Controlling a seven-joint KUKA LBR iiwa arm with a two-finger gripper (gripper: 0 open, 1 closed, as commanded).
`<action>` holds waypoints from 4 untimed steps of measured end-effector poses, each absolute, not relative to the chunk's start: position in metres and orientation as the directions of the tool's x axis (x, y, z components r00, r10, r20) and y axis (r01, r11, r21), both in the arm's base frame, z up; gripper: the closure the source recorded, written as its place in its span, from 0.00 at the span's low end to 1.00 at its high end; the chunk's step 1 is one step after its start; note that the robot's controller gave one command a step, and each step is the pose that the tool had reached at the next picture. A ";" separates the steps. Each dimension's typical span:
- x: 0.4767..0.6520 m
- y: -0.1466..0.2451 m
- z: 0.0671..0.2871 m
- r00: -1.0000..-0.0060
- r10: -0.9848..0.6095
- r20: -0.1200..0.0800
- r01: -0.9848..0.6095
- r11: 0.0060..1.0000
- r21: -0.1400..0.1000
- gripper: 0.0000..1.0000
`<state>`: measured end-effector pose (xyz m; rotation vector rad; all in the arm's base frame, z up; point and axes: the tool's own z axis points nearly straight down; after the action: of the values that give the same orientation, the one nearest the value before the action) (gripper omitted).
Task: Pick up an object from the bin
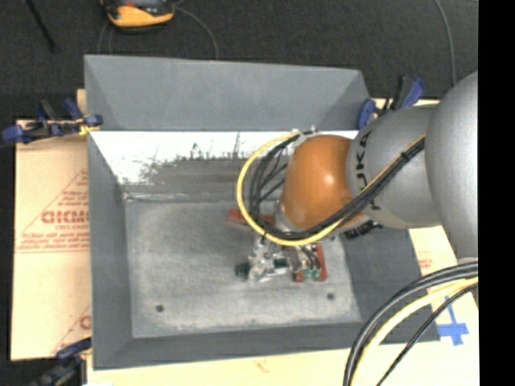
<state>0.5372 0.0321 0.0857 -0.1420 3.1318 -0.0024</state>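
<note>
My gripper (266, 262) reaches down to the bin floor right of the middle, under the arm's orange cover. It stands in a small cluster of loose things. A small dark green thing (242, 271) lies just left of it, touching or nearly touching. A red and green thing (315, 267) lies close on its right. Whether anything is gripped is hidden by the metal parts and the cover.
An orange-red thing (236, 215) peeks out at the left of the arm's cables, farther back in the bin. The arm and its cable loops cover the bin's right half. The left half of the floor is bare grey metal.
</note>
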 end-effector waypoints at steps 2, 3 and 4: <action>0.559 -0.002 0.285 -0.991 -0.131 -0.012 -0.131 0.991 -0.003 1.00; 0.558 -0.002 0.280 -0.991 -0.131 -0.005 -0.131 0.991 -0.001 1.00; 0.548 -0.007 0.223 -0.988 -0.153 -0.009 -0.153 0.988 -0.002 1.00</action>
<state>0.5476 -0.0070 0.2234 -0.2411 3.1229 -0.0016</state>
